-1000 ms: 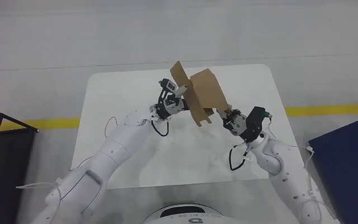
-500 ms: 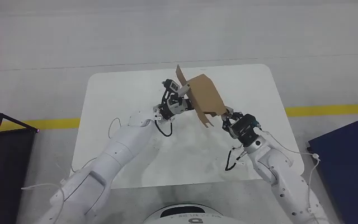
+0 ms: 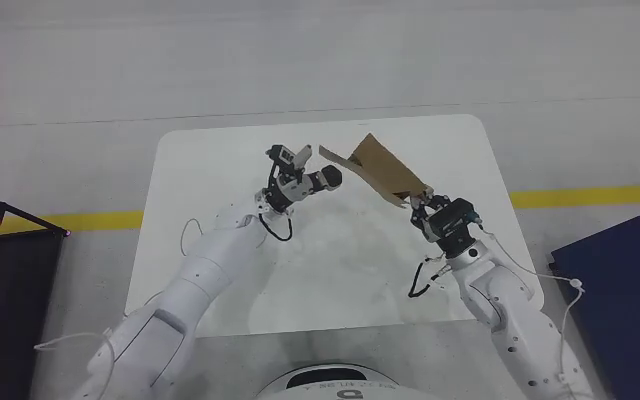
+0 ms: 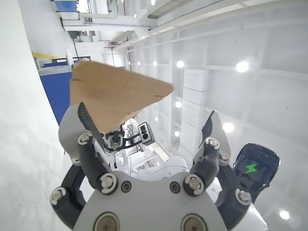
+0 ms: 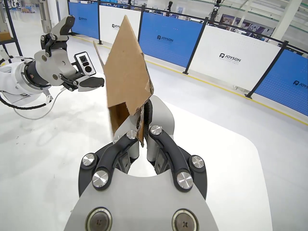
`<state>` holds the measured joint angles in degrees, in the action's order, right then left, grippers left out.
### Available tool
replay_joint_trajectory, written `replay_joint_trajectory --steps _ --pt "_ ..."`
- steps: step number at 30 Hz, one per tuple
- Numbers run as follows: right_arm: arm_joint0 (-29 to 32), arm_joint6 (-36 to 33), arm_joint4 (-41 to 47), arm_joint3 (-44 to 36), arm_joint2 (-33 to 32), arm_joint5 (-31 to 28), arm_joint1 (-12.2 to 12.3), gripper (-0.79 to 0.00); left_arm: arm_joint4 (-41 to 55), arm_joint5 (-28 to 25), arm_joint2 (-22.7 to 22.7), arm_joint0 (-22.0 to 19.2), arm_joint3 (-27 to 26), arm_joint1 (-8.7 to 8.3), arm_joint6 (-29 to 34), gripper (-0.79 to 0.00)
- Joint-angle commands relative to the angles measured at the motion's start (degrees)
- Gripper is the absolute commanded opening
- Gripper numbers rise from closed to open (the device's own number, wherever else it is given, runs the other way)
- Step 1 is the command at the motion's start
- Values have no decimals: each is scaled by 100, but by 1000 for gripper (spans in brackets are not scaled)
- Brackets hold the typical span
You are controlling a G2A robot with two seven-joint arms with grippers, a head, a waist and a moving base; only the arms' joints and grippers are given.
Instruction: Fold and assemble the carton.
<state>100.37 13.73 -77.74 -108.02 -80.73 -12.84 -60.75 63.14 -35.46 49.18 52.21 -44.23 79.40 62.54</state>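
Carton (image 3: 385, 168) partly opened out, held aloft by right gripper (image 5: 144, 112) pinching one corner, presenting it; left gripper (image 3: 330, 178) just beside it, jaws spread, probably not touching.

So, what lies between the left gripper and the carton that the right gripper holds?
Nothing lies there. The right wrist view shows only a narrow gap of air between the open left gripper and the carton, with white table beneath.
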Motion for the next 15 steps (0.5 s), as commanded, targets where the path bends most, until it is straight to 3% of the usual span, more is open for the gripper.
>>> replay_joint_trajectory --steps 1,8,15 --pt "-1 -1 -1 1 1 -1 0 -785 79 42 192 94 -38 -53 64 0" --pt "-33 -17 -169 -21 -4 74 1 -785 -226 556 602 370 -349 -227 -126 0" --pt "-69 -40 -1647 -107 235 1232 -49 -785 -881 1281 745 612 -927 -338 -709 0"
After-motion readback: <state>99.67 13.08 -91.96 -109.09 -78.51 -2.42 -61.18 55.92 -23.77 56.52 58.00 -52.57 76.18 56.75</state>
